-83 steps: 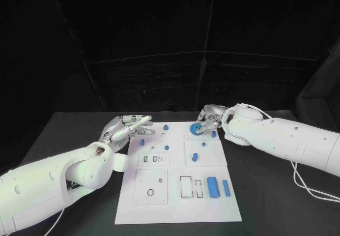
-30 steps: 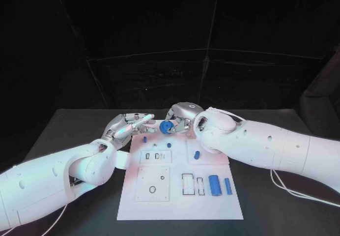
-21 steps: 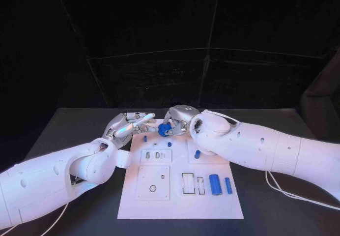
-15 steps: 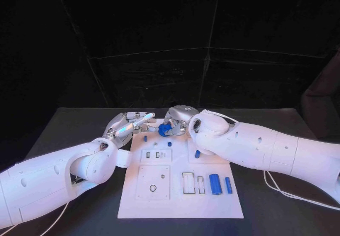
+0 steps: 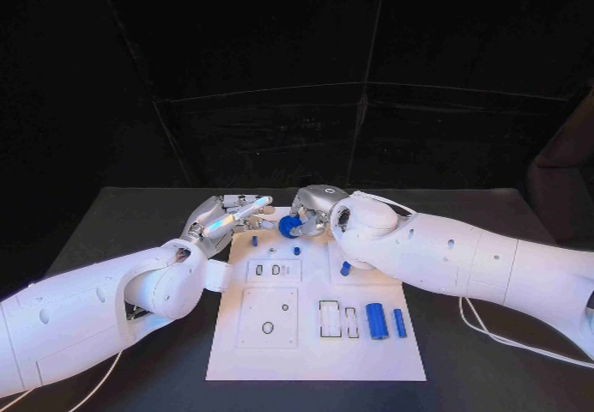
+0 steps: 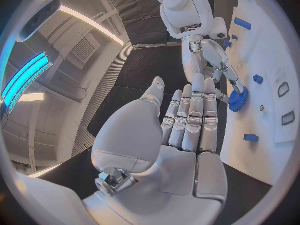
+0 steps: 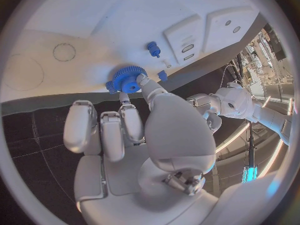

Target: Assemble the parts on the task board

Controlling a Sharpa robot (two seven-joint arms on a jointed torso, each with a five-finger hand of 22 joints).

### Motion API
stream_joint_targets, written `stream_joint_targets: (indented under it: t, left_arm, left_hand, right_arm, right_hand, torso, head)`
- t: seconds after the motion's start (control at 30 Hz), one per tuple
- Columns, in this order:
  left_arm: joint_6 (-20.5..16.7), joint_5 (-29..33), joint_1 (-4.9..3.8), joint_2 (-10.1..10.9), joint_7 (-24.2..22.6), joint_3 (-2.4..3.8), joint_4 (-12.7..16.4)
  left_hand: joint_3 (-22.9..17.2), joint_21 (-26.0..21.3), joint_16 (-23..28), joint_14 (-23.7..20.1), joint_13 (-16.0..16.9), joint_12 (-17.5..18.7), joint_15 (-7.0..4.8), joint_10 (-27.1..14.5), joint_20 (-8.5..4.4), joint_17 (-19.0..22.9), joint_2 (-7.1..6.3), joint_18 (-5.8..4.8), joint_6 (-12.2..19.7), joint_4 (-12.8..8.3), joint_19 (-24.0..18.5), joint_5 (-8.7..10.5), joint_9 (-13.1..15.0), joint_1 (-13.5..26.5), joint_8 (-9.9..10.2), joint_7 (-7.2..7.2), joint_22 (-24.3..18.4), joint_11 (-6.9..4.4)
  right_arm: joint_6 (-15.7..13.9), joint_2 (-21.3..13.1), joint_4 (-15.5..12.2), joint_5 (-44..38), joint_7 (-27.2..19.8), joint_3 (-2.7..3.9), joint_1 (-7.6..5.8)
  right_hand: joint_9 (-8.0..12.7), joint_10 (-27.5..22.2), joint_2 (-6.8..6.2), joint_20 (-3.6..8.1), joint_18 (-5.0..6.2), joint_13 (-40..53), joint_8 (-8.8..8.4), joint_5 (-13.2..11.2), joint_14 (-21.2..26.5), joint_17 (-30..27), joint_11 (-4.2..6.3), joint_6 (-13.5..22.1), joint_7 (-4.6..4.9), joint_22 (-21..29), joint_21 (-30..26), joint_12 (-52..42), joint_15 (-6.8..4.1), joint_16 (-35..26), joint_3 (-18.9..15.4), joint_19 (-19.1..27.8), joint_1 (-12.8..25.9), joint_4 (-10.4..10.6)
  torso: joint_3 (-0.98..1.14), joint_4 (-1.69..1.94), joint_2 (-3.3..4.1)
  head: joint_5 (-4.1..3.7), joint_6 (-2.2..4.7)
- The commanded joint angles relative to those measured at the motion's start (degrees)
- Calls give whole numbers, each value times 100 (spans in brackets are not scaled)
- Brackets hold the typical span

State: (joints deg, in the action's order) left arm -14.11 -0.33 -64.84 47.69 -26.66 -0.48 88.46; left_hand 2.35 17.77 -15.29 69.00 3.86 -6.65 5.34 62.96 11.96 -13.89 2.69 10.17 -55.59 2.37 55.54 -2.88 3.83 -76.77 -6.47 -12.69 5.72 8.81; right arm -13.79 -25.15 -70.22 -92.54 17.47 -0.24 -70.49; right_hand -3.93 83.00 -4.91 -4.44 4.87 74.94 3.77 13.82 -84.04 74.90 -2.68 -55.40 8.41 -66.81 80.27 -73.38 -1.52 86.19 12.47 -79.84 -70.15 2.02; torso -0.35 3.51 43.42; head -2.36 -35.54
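My right hand (image 5: 312, 216) pinches a blue gear (image 5: 290, 226) between thumb and a finger over the far left part of the white task board (image 5: 310, 343). The right wrist view shows the gear (image 7: 127, 79) close to the board (image 7: 112, 15) near its edge; whether it touches is unclear. My left hand (image 5: 229, 215) hovers beside the board's far left corner, fingers straight and holding nothing. In the left wrist view the left hand (image 6: 187, 125) points toward the gear (image 6: 238, 99) and the right hand (image 6: 215, 60).
Small blue pegs (image 5: 255, 241) (image 5: 296, 251) (image 5: 344, 269) stand on the board's far half. Two blue cylinders (image 5: 376, 320) (image 5: 398, 322) lie near its right edge beside rectangular slots (image 5: 328, 318). Black table (image 5: 112, 232) surrounds the board.
The right hand has carried the gear from the board's far right toward its far left, near the left hand; in the last second it only drifted slightly. The left hand stayed put.
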Motion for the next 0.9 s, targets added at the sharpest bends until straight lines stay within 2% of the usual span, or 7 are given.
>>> stream_joint_targets:
  t: [0.03, 0.17, 0.37, 0.67, 0.77, 0.83, 0.9]
  left_arm:
    - [77, -25, -9, -2, 5, 4, 6]
    - [80, -25, -9, 0, 10, 4, 8]
    - [80, -25, -9, 4, 14, 4, 8]
    - [81, -25, -9, 11, 18, 4, 5]
    - [82, -25, -10, 15, 15, 4, 7]
    - [80, -25, -10, 19, 13, 4, 8]
    - [79, -25, -10, 21, 12, 4, 9]
  left_hand:
    - [11, -29, 33, -41, 2, -26, 2, -18, -1, -8, 46, 33, 22, -38, -52, 5, 8, -15, 7, 30, -9, -9]
    - [15, -30, 33, -42, 1, -27, 2, -19, 0, -9, 48, 33, 23, -35, -52, 5, 8, -9, 7, 29, -10, -8]
    - [15, -30, 33, -42, 1, -27, 2, -19, 0, -9, 48, 33, 23, -35, -52, 5, 8, -9, 7, 29, -10, -8]
    - [15, -30, 33, -42, 1, -27, 2, -19, 0, -9, 48, 33, 23, -35, -52, 5, 8, -9, 7, 29, -10, -8]
    - [15, -30, 33, -42, 1, -27, 2, -19, 0, -9, 48, 33, 23, -35, -52, 5, 8, -9, 7, 29, -10, -8]
    - [15, -30, 33, -42, 1, -27, 2, -19, 0, -9, 48, 33, 23, -35, -52, 5, 8, -9, 7, 29, -10, -8]
    - [15, -30, 33, -42, 1, -27, 2, -19, 0, -9, 48, 33, 23, -35, -52, 5, 8, -9, 7, 29, -10, -8]
  right_arm:
    - [255, 17, 8, -54, 117, 2, -12]
    - [281, 25, 15, -45, 129, 2, -12]
    - [276, 25, 8, -12, 117, 1, -12]
    - [-58, -93, -74, 187, -46, 0, -11]
    - [-411, -200, -151, 288, -148, -2, -10]
    - [-847, -322, -227, 457, -326, -3, -9]
    - [-1101, -426, -281, 595, -519, -3, -8]
  right_hand:
    - [19, -14, -156, -55, -33, 125, -22, 199, -390, 446, -72, 166, 20, 26, -22, 71, 53, -20, -186, 14, 317, 271]
    - [13, -54, -205, -97, -30, 86, -11, 524, -387, 443, -124, 384, 75, 40, -30, 129, 97, -22, -522, 26, 520, 629]
    - [3, -65, -169, -116, -27, 89, -1, 539, -386, 443, -139, 412, 87, 45, -32, 129, 112, -24, -752, 32, 491, 801]
    - [-16, -23, -57, -114, -41, 160, 36, 652, -404, 527, -124, 322, 66, -36, 9, 38, 104, 11, -899, -7, 417, 949]
    - [-18, -4, 24, -107, -48, 189, 41, 752, -412, 564, -113, 288, 55, -74, 28, 1, 95, 26, -903, -25, 339, 967]
    - [-19, 10, 133, -98, -54, 213, 44, 861, -418, 591, -100, 260, 45, -110, 48, -30, 84, 38, -824, -43, 126, 884]
    - [-24, 0, 217, -84, -53, 205, 60, 734, -416, 587, -85, 212, 35, -109, 50, -16, 71, 37, -711, -41, -178, 720]
  torso:
    - [-1, 0, 0]
    - [0, 0, 1]
    - [-2, 0, -1]
    - [4, -18, -1]
    - [2, -23, -2]
    - [8, -14, -2]
    - [10, -21, -6]
  head:
    - [-1, 0]
    - [-2, 10]
    - [-5, 8]
    - [3, 32]
    - [-16, 44]
    - [-44, 69]
    - [-49, 83]
